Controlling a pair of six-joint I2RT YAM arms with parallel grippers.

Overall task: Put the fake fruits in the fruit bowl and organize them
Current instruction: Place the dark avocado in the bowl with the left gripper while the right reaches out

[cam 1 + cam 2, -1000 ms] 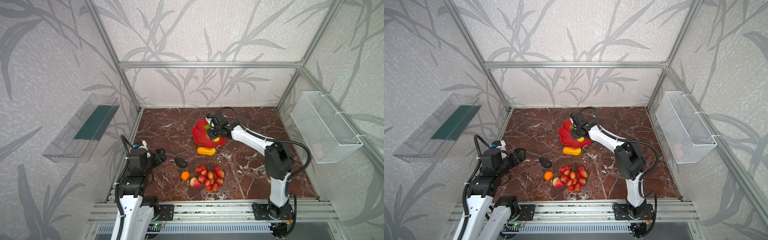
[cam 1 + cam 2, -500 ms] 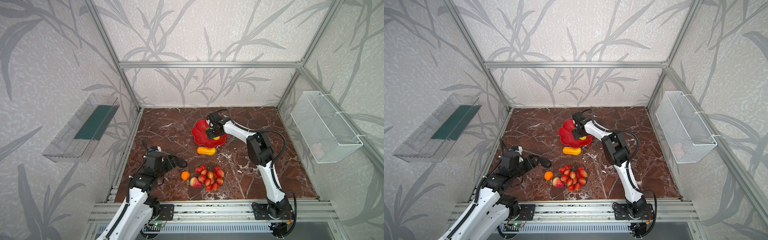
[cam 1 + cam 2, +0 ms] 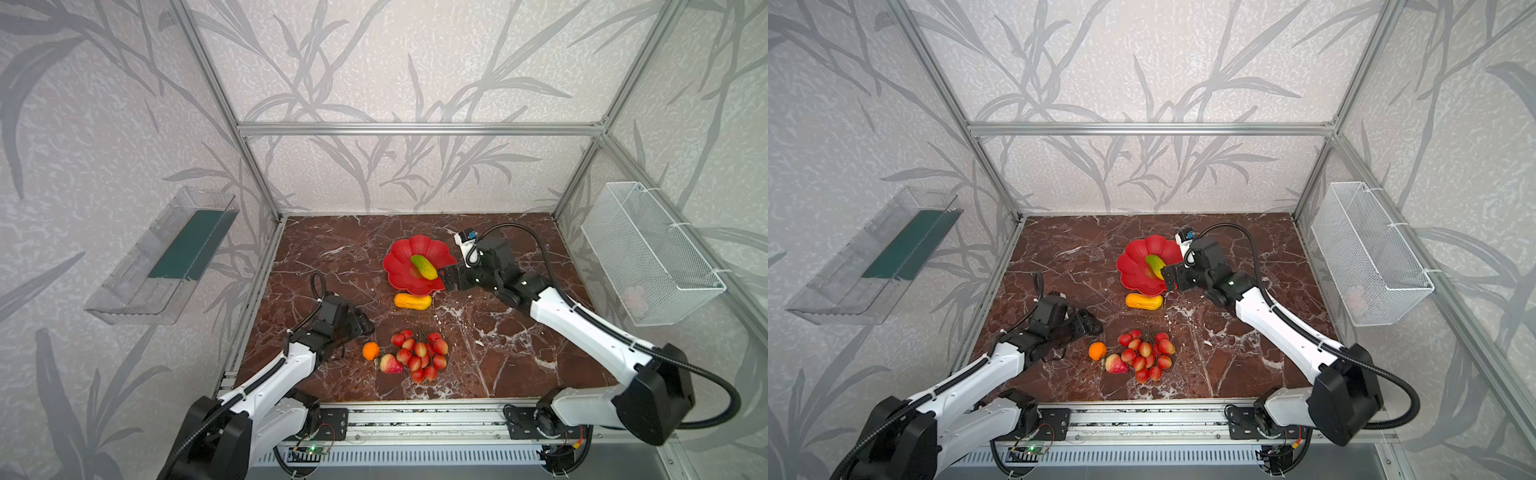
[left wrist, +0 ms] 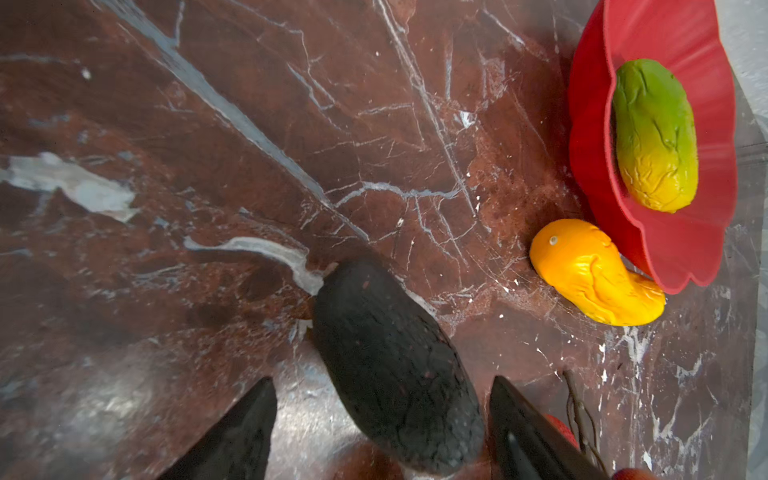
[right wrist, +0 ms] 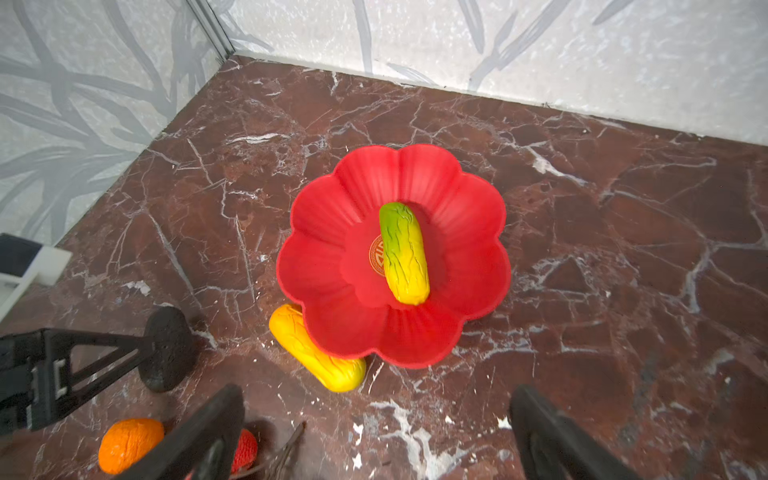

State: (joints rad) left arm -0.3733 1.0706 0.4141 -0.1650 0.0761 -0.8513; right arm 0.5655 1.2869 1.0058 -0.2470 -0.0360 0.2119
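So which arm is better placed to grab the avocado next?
Left. The left gripper, open, straddles the avocado; the right gripper stands open and empty by the bowl, farther away.

The red-brown marbled counter (image 3: 498, 332) carries a red flower-shaped bowl (image 3: 395, 266) toward the back. A yellow-orange oblong fruit (image 3: 412, 301) touches the bowl's near rim, and a dark avocado (image 4: 395, 365) lies further left. Nearer the front, a small orange ball (image 3: 370, 350), a pink-red peach (image 3: 390, 364) and a bunch of red berries (image 3: 419, 355) sit close together.
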